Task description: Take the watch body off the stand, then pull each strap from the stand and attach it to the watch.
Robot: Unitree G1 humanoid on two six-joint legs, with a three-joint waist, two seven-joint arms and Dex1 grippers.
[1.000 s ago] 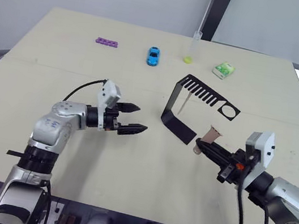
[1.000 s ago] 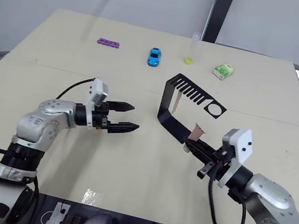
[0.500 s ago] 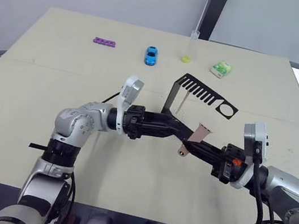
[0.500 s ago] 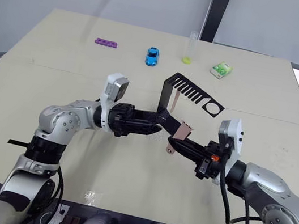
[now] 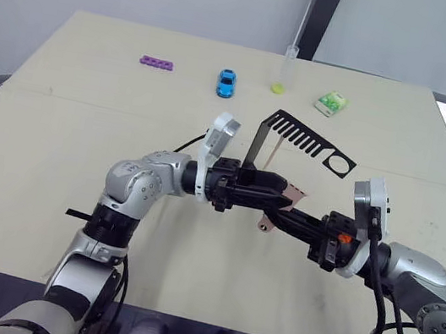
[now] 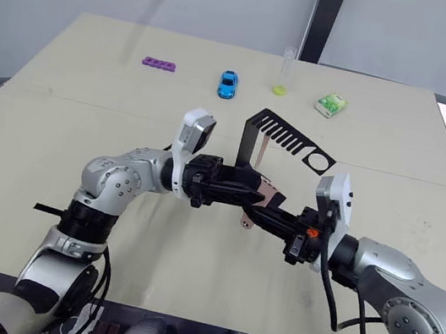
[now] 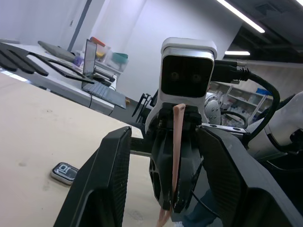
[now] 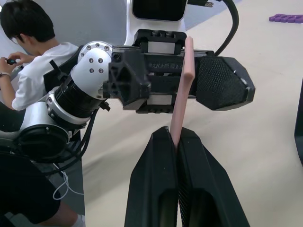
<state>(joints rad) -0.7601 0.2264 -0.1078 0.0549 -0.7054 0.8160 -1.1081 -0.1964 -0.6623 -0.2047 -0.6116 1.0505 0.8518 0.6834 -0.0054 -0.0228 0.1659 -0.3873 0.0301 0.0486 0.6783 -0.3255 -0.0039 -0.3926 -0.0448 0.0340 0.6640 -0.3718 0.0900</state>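
Currently the right gripper [image 8: 177, 137] has its fingers pressed together on one pink strap [image 8: 181, 90], whose long axis stands up out of the fingertips. Left gripper [image 7: 171, 142] faces it head-on, fingers [image 7: 108, 170] spread wide either side of the strap, not touching. Stand [image 5: 296, 141] sits just behind; watch body [image 7: 64, 171] lies on the counter [image 7: 38, 137].

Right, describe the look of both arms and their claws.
Both arms have silver-grey rounded shells with black joints and black cables. Each wrist carries a white camera block. The left claw and right claw each have two black wedge-shaped fingers; the right wrist shows a small orange part.
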